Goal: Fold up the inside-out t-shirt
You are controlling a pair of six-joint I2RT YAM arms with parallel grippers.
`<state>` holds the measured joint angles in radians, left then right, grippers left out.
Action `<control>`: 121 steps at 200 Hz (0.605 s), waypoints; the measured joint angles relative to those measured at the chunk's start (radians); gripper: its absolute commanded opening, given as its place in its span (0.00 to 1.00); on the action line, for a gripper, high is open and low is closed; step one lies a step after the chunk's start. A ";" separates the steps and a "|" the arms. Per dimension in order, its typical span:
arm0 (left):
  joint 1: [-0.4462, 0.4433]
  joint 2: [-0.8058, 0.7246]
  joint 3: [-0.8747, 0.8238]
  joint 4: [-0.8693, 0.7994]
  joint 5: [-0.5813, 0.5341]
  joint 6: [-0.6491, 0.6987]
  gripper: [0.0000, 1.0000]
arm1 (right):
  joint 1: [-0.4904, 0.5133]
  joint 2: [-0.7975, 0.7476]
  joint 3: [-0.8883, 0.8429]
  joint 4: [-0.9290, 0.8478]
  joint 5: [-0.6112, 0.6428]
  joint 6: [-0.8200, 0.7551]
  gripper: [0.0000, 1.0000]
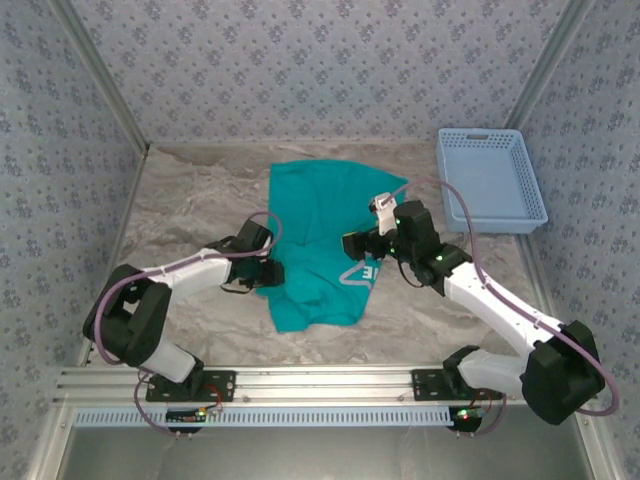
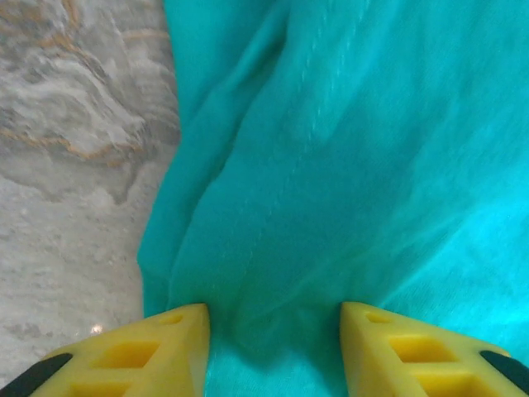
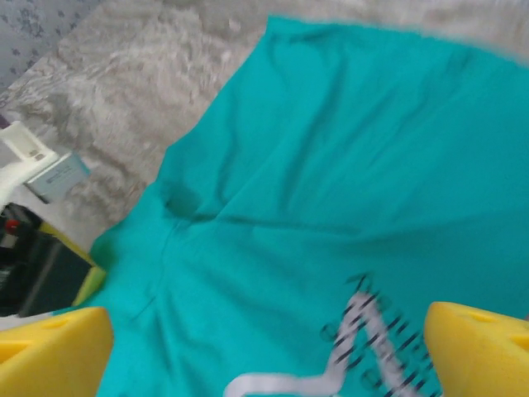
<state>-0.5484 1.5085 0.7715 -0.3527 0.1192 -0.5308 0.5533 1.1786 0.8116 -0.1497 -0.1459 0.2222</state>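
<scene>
The inside-out t-shirt [image 1: 320, 215] lies crumpled and partly folded in the middle of the table, teal, with a white and dark print [image 1: 365, 272] turned up near its right edge. My left gripper [image 1: 268, 272] sits at the shirt's left edge. Its yellow fingers stand apart, pressed down on a bunched seam of the shirt [image 2: 347, 149], left gripper [image 2: 275, 318] part open. My right gripper [image 1: 358, 245] hovers over the shirt's right side, wide open, with nothing between its fingers. Below the right gripper [image 3: 269, 331] lie the shirt [image 3: 331, 165] and the print [image 3: 355, 331].
A light blue plastic basket [image 1: 490, 180] stands at the back right of the marbled table [image 1: 190, 200]. Patterned walls close in the back and both sides. Part of the left arm's wrist [image 3: 37, 169] shows beyond the shirt's edge.
</scene>
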 measured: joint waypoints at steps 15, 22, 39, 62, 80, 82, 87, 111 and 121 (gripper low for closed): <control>-0.024 -0.019 0.014 -0.023 0.000 0.042 0.51 | 0.014 0.017 0.000 -0.098 -0.013 0.126 0.86; -0.040 -0.043 0.019 -0.029 0.001 0.064 0.55 | 0.014 0.025 -0.005 -0.140 -0.025 0.186 0.84; -0.093 -0.122 0.037 -0.029 0.042 0.157 0.71 | -0.005 0.035 -0.024 -0.232 -0.056 0.304 0.84; -0.196 -0.175 0.090 0.013 0.088 0.267 0.91 | -0.068 0.035 -0.032 -0.361 -0.073 0.412 0.89; -0.279 -0.114 0.161 0.050 0.138 0.354 0.88 | -0.172 0.028 -0.032 -0.436 -0.073 0.466 0.90; -0.285 -0.106 0.168 0.051 0.143 0.362 0.88 | -0.183 0.027 -0.033 -0.440 -0.076 0.470 0.90; -0.303 -0.072 0.189 0.064 0.155 0.382 0.88 | -0.224 0.022 -0.034 -0.452 -0.076 0.480 0.90; -0.380 0.105 0.273 0.089 0.181 0.455 0.85 | -0.382 -0.008 -0.052 -0.455 -0.095 0.514 0.90; -0.413 0.176 0.308 0.074 0.178 0.472 0.83 | -0.431 -0.016 -0.058 -0.454 -0.116 0.520 0.90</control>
<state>-0.9615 1.6844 1.0798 -0.2790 0.2970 -0.0586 0.1226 1.1622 0.7532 -0.6033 -0.2615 0.7422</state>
